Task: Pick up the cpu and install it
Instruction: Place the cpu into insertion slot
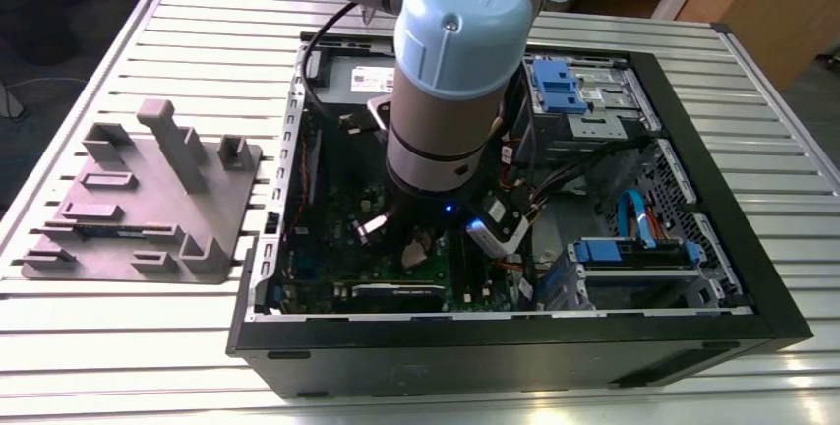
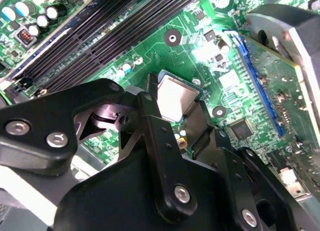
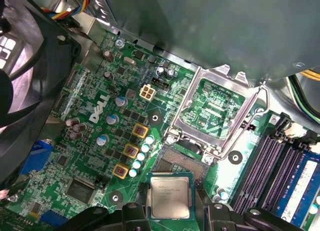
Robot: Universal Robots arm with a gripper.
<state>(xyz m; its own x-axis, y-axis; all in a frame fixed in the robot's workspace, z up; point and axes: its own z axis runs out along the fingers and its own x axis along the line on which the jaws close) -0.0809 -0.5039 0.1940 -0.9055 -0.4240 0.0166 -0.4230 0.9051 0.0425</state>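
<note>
Inside the open computer case [image 1: 525, 336] on the slatted bench [image 1: 118, 366], I see the arm reaching down over the green motherboard [image 3: 95, 141]. The pincer [image 2: 176, 108] is closed to just the width of the cpu [image 2: 175, 93] — one black finger [image 3: 131, 211] presses on each of two opposite edges, and the chip's silver top faces both wrist views. In the first wrist view the cpu is gripped just beside the socket's metal frame [image 3: 220, 71], with the dark memory slots [image 3: 265, 166] beyond it. I cannot tell whether the chip touches the board. The grey plastic tray [image 1: 145, 199] lies on the bench at the exterior view's left — well apart from the arm.
</note>
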